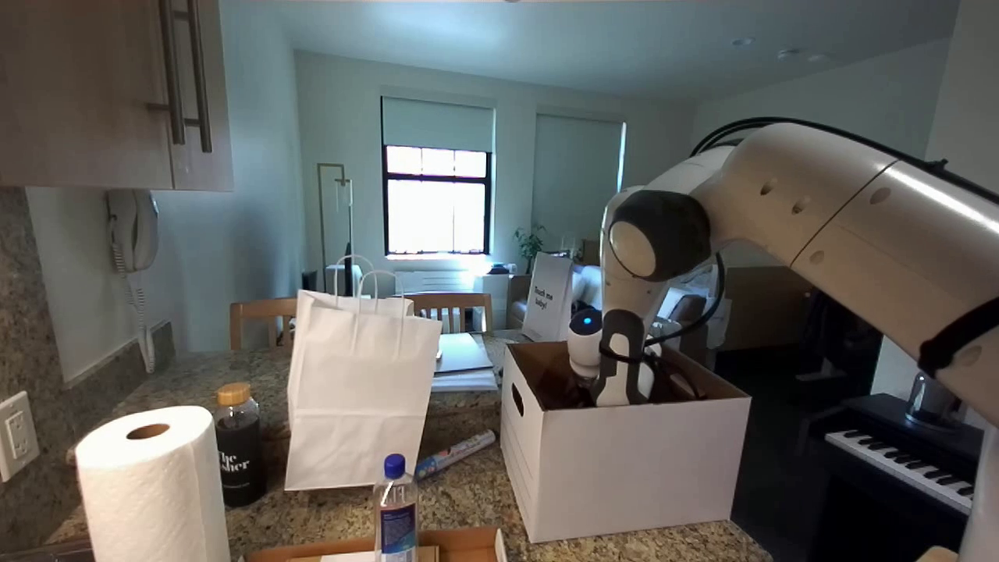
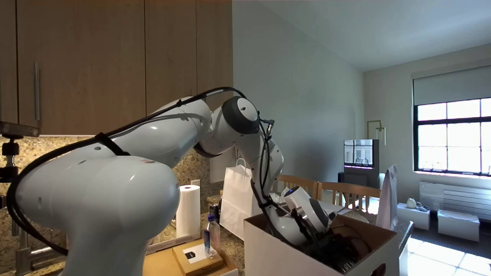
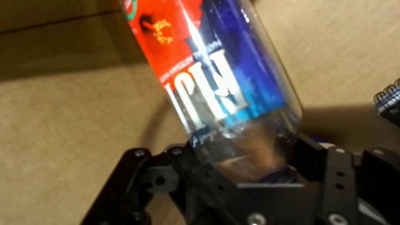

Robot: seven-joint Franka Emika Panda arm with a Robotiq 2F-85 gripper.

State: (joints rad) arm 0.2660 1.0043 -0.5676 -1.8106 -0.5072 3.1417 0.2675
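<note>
My gripper [image 3: 243,153] is inside a white cardboard box [image 1: 632,468], which also shows in an exterior view [image 2: 268,249]. In the wrist view its black fingers press on both sides of a clear plastic bottle [image 3: 215,75] with a red and blue label. The bottle is tilted, and its far end runs out of the frame. Brown cardboard [image 3: 87,112] lies behind it. A spiral-bound edge [image 3: 389,98] shows at the right, and a small blue and white thing [image 3: 322,140] is partly hidden behind the right finger. The box walls and arm hide most of the gripper in both exterior views.
A white paper bag [image 1: 363,398] stands beside the box. A colourful tube [image 1: 456,454] lies between them. A blue-capped bottle [image 1: 396,515], a paper towel roll [image 1: 152,492] and a dark bottle [image 1: 238,453] stand nearby. A cardboard tray [image 1: 468,540] holds a small flat box [image 2: 197,260].
</note>
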